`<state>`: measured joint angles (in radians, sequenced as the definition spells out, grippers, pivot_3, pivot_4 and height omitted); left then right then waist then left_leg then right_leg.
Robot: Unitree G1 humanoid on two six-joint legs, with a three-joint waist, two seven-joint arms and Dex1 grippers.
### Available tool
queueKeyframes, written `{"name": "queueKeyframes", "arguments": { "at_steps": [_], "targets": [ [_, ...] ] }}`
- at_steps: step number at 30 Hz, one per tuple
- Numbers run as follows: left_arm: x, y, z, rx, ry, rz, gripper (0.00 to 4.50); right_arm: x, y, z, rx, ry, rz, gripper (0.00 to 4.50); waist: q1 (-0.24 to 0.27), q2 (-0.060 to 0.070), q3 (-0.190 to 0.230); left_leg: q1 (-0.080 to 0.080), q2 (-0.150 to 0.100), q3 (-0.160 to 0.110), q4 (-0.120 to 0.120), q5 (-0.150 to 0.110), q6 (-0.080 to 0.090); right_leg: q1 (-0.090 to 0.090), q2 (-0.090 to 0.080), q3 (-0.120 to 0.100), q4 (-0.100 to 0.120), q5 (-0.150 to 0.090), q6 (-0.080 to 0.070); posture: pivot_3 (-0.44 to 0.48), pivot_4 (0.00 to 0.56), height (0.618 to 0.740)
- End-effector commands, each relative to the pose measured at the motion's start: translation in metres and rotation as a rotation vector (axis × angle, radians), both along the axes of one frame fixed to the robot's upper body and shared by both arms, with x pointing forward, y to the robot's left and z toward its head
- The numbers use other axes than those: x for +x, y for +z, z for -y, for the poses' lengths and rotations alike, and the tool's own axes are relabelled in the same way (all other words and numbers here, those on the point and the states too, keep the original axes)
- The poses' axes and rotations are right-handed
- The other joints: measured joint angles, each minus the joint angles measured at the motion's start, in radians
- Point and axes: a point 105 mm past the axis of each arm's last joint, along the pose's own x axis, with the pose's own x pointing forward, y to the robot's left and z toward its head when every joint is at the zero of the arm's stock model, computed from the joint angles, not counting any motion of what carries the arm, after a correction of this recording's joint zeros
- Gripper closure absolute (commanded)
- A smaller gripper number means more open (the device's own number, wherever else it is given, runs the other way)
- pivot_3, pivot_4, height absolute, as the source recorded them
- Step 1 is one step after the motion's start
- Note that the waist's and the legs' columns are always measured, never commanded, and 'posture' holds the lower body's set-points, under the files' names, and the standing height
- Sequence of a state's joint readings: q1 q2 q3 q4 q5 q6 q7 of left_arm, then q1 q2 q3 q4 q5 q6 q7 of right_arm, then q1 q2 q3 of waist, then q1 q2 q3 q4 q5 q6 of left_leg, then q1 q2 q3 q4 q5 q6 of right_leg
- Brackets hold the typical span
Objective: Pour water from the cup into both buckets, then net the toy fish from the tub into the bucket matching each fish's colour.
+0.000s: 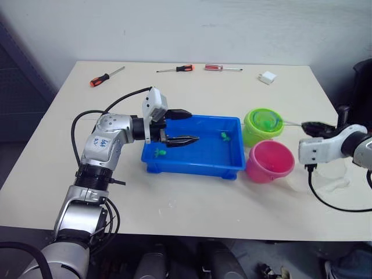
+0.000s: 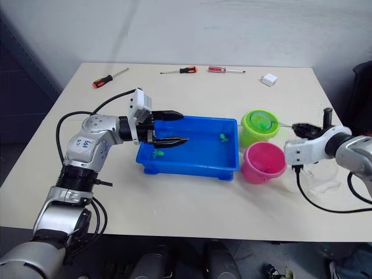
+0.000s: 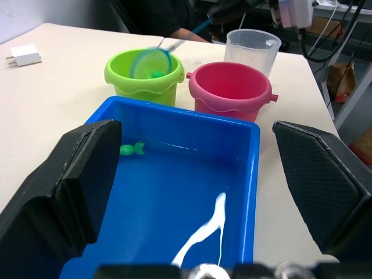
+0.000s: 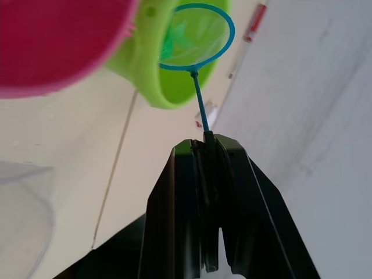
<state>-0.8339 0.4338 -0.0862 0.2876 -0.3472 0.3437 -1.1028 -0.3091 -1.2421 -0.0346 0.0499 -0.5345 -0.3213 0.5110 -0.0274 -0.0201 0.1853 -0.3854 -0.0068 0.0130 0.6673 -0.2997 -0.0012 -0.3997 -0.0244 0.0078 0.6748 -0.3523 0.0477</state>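
the right gripper (image 4: 206, 152), at the right edge of the left eye view, is clamped tight on the thin handle of the small blue-rimmed mesh net (image 4: 196, 36), whose hoop hangs over the mouth of the lime green round plastic bucket (image 1: 263, 125) at centre right, with a green toy fish (image 4: 177, 38) seen through the mesh. the step in hand looks like emptying that fish into the matching bucket; doing it well means keeping the hoop well inside the rim and tipping it fully, clear of the pink round plastic bucket (image 1: 270, 161) just below it in the frame. the left gripper (image 1: 179, 127), spread wide and holding nothing, hovers over the left end of the shallow bright blue rectangular plastic tub (image 1: 226, 164) in mid-frame, where two more tiny green fish (image 1: 160, 153) lie, one at each end. the left wrist view shows the clear plastic measuring cup (image 3: 252, 46) standing behind the pink bucket, hard to make out from the head camera; the right wrist view alone shows the closed grip on the handle; the head views add three screwdrivers (image 1: 106, 76) and a small white block (image 1: 267, 77) along the top of the pale surface (image 1: 192, 203).
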Motion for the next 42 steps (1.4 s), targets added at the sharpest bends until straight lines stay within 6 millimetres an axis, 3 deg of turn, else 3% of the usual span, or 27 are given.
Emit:
{"name": "queueKeyframes", "arguments": {
  "at_steps": [1, 5, 9, 13, 14, 19, 21, 25, 33, 38, 42],
  "targets": [
    [0.0, 0.013, 0.0, -0.009, -0.004, 0.055, 0.01, -0.004, 0.001, -0.004, 0.01, 0.024, 0.008, 4.5, 0.003, 0.0, 0.0, 0.0, 0.0, -0.001, 0.0, 0.0, 0.0, 0.0, 0.0, 0.0, 0.0, 0.0, 0.0, 0.0, 0.15, 0.74],
    [0.0, 0.014, -0.001, -0.009, 0.001, 0.058, 0.01, -0.005, -0.002, -0.004, 0.009, 0.022, 0.001, 4.5, 0.005, 0.0, 0.0, -0.001, 0.0, 0.0, 0.0, 0.0, 0.0, 0.0, 0.0, 0.0, 0.0, 0.0, 0.0, 0.0, 0.15, 0.74],
    [0.0, 0.013, -0.003, -0.001, 0.005, 0.058, 0.01, -0.001, 0.02, 0.001, 0.03, -0.004, 0.104, 4.5, 0.0, 0.0, 0.0, -0.001, 0.0, 0.0, 0.0, 0.0, 0.0, 0.0, 0.0, 0.0, 0.0, 0.0, 0.0, 0.0, 0.15, 0.74],
    [0.001, 0.014, -0.003, -0.003, 0.008, 0.06, 0.01, -0.011, -0.026, -0.01, -0.045, 0.066, -0.094, 4.5, 0.002, 0.0, 0.0, 0.0, 0.0, 0.0, 0.0, 0.0, 0.0, 0.0, 0.0, 0.0, 0.0, 0.0, 0.0, 0.0, 0.15, 0.74],
    [0.001, 0.014, -0.002, -0.003, 0.008, 0.06, 0.01, -0.012, -0.029, -0.011, -0.039, 0.071, -0.088, 4.5, 0.002, 0.0, 0.0, 0.0, 0.0, 0.0, 0.0, 0.0, 0.0, 0.0, 0.0, 0.0, 0.0, 0.0, 0.0, 0.0, 0.15, 0.74],
    [0.001, 0.015, -0.003, -0.004, 0.011, 0.061, 0.01, -0.001, 0.019, 0.002, -0.002, -0.002, 0.154, 4.5, -0.002, 0.0, 0.0, -0.001, 0.0, 0.001, 0.002, 0.0, 0.001, 0.0, 0.0, 0.001, 0.003, 0.0, 0.001, 0.0, 0.15, 0.74],
    [0.001, 0.014, -0.004, -0.002, 0.012, 0.061, 0.01, -0.001, 0.03, 0.001, -0.032, 0.015, 0.193, 4.5, -0.001, 0.0, 0.0, 0.0, 0.0, 0.001, 0.002, 0.0, 0.0, 0.0, 0.0, 0.001, 0.002, 0.0, 0.0, 0.0, 0.15, 0.74],
    [0.001, 0.015, -0.004, -0.001, 0.012, 0.063, 0.01, -0.008, -0.013, -0.006, -0.064, 0.059, -0.001, 4.5, 0.003, 0.0, 0.0, 0.001, 0.0, 0.0, 0.0, 0.0, -0.001, 0.0, 0.0, 0.0, 0.001, 0.0, 0.0, 0.0, 0.15, 0.74],
    [0.001, 0.014, -0.003, 0.0, 0.01, 0.063, 0.01, -0.01, 0.021, -0.003, -0.062, 0.052, 0.165, 4.5, -0.001, 0.0, 0.0, -0.001, -0.001, 0.001, 0.001, 0.0, 0.001, 0.0, 0.0, 0.001, 0.002, 0.0, 0.001, 0.0, 0.15, 0.74],
    [0.001, 0.014, -0.002, 0.001, 0.007, 0.066, 0.01, -0.015, -0.017, -0.012, -0.068, 0.097, 0.03, 4.5, 0.002, 0.0, 0.0, 0.0, 0.0, 0.001, 0.001, 0.0, 0.0, 0.0, 0.0, 0.001, 0.001, 0.0, 0.001, 0.0, 0.15, 0.74],
    [0.002, 0.017, -0.002, -0.003, 0.006, 0.07, 0.01, -0.009, 0.021, -0.005, -0.031, 0.052, 0.198, 4.5, -0.001, 0.0, 0.0, 0.0, 0.0, 0.001, 0.001, 0.0, 0.0, 0.0, 0.0, 0.001, 0.002, 0.0, 0.001, 0.0, 0.15, 0.74]
  ]
}}
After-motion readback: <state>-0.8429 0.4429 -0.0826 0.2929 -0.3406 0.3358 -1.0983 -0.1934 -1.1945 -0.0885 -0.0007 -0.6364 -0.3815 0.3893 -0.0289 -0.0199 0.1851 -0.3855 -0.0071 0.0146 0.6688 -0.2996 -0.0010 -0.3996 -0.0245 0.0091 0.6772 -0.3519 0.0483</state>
